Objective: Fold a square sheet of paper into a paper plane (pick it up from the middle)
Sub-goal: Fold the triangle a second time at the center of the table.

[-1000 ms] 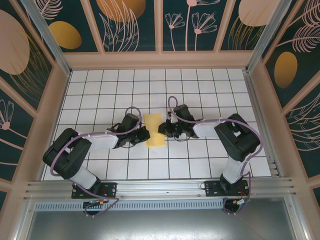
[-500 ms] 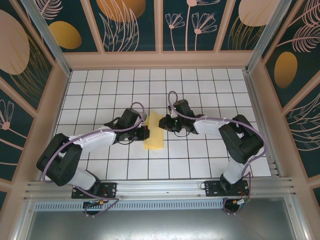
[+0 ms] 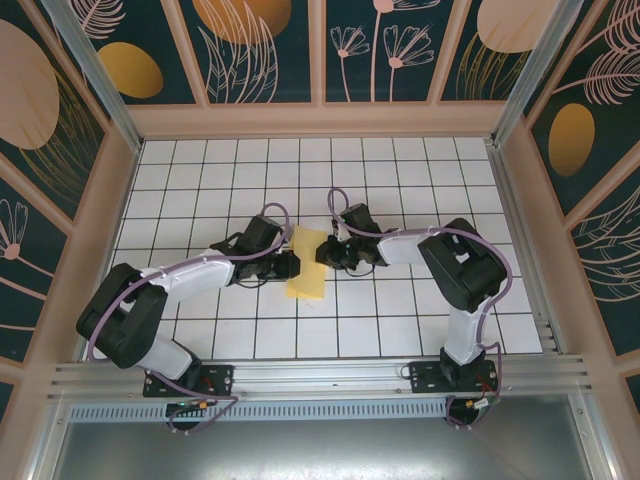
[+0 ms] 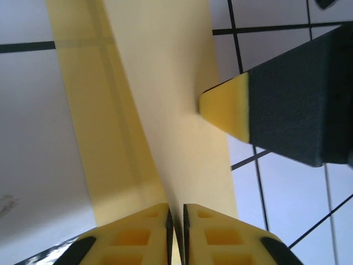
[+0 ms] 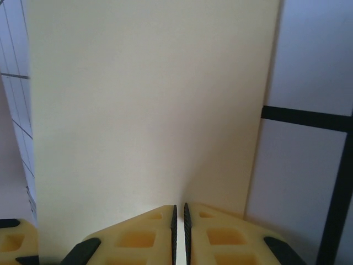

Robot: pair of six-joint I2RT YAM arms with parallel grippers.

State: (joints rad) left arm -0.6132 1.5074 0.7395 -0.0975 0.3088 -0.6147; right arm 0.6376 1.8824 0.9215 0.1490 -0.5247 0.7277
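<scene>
Paper sits mid-table: we see the square sheet of paper [image 3: 305, 274], folded into a narrow yellow strip, on the white tiled table [image 3: 400, 190] between the two arms. We find the left gripper [image 3: 291, 266] at the strip's left edge, its fingers [image 4: 138, 234] pressed almost together, with a raised fold of the sheet [image 4: 165, 83] running into the thin slit between them. The right gripper [image 3: 322, 252] meets the strip from the opposite side, its fingers [image 5: 220, 234] likewise closed to a sliver on the paper's [image 5: 149, 99] edge. One right fingertip [image 4: 226, 107] touches the sheet in the left wrist view.

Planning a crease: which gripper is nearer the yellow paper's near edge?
Left. Left gripper pinches the yellow paper midway on its left; right gripper touches its right side farther back.
</scene>
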